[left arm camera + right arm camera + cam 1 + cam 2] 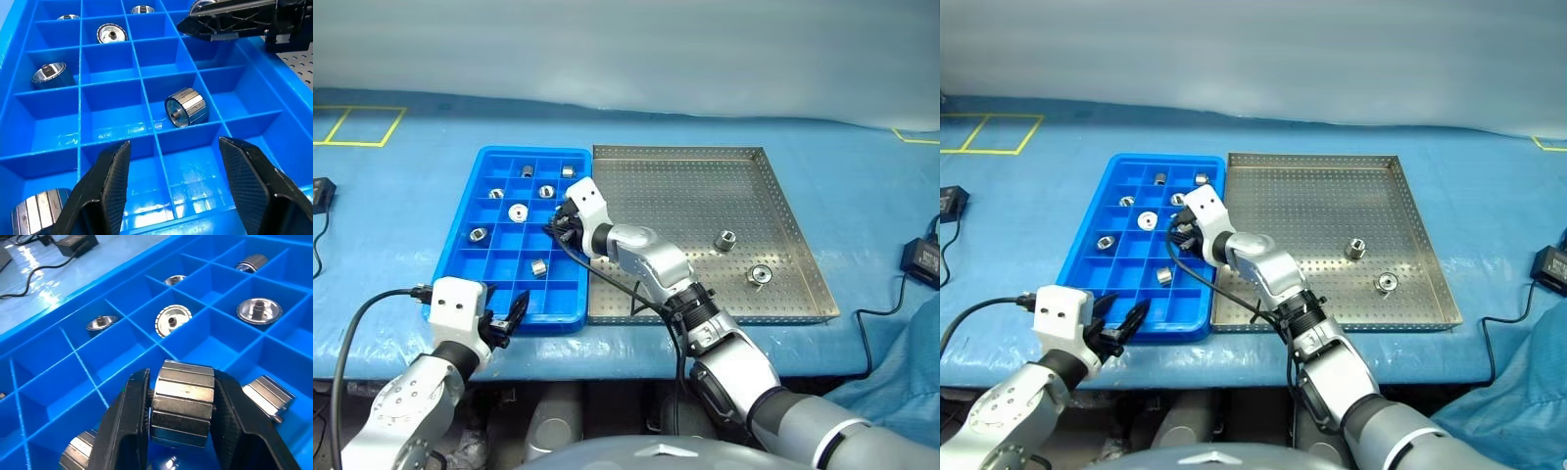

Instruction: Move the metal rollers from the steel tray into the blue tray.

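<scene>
Right wrist view: roller [182,403] clamped in right hand [182,431].

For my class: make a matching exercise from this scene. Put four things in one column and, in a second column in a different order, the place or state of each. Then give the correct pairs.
Column one:
1. right gripper with two black fingers
2. left gripper with two black fingers
3. large perforated silver-grey steel tray
4. bright blue plastic tray with square compartments

Column two:
A. open, holding nothing, at the near edge of the compartments
B. lies to the robot's left of the other tray
C. still has two small shiny metal rollers on it
D. shut on a ridged silver metal roller

Pairs: 1-D, 2-A, 3-C, 4-B
</scene>
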Tool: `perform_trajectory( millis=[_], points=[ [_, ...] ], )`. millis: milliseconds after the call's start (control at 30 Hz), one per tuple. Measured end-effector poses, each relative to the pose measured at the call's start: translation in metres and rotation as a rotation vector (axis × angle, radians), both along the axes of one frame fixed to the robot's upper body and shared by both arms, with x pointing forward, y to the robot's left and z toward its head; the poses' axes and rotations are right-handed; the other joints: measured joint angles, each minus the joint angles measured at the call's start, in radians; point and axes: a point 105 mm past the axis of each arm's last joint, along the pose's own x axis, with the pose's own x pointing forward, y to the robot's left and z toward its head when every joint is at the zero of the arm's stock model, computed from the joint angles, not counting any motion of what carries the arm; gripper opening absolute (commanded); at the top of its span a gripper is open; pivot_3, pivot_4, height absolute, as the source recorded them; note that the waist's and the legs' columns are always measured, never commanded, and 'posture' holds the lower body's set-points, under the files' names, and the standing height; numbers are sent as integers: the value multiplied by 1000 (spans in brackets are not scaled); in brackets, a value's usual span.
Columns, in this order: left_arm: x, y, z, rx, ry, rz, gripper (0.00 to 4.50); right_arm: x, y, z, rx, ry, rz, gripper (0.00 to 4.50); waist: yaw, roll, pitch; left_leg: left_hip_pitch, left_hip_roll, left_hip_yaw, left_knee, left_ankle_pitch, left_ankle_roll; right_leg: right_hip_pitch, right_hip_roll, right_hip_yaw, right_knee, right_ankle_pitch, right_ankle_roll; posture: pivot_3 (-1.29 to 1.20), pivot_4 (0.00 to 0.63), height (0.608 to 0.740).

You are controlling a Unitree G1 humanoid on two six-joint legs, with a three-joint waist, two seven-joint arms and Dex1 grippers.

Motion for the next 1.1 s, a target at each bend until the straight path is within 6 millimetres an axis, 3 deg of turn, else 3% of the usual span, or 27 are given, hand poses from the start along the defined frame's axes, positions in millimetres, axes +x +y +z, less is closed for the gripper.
perform_trajectory(
  millis=[133,300,567,733,900,1000,1033,1100],
  points=[
    [0,0,0,1,-4,3,3130,-6,8,2,3,-22,57,1288,4,0,0,0,0,-2,-1,0,-1,0,0,-2,0,-1,-1,409,150,740],
    [0,1,0,3,-3,10,3130,0,10,2,-9,-38,63,1288,6,0,0,0,0,-3,0,0,-2,1,0,-3,0,-1,-1,413,150,740],
    [-1,1,-2,3,4,16,3130,2,12,-2,-18,-36,86,3824,15,0,0,0,0,-5,-1,0,-2,1,0,-5,0,-2,-2,417,150,740],
    [0,-2,-1,-3,1,6,3130,2,14,2,-22,-74,81,3824,20,0,0,-1,0,-6,-1,0,-3,1,0,-7,0,-3,-3,387,150,740],
    [10,-14,7,-19,-44,-48,3130,-6,16,51,59,-222,85,3824,27,1,1,-2,0,-8,-1,1,-4,1,0,-8,0,-3,-3,324,150,740],
    [21,-26,15,-34,-86,-101,3130,-23,1,80,115,-310,95,3824,31,1,1,-2,-1,-11,-1,1,-4,3,-1,-9,0,-5,-1,271,150,740],
    [24,-28,16,-38,-92,-117,3130,-25,-9,80,105,-317,83,3824,33,1,1,-2,-1,-12,-1,1,-4,3,-2,-9,0,-5,-1,260,150,740],
    [32,-35,18,-46,-102,-157,3130,-23,-49,66,34,-298,-10,3824,39,1,1,-2,-1,-11,1,1,-4,4,-4,-10,-1,-6,1,218,150,740]
  ],
)
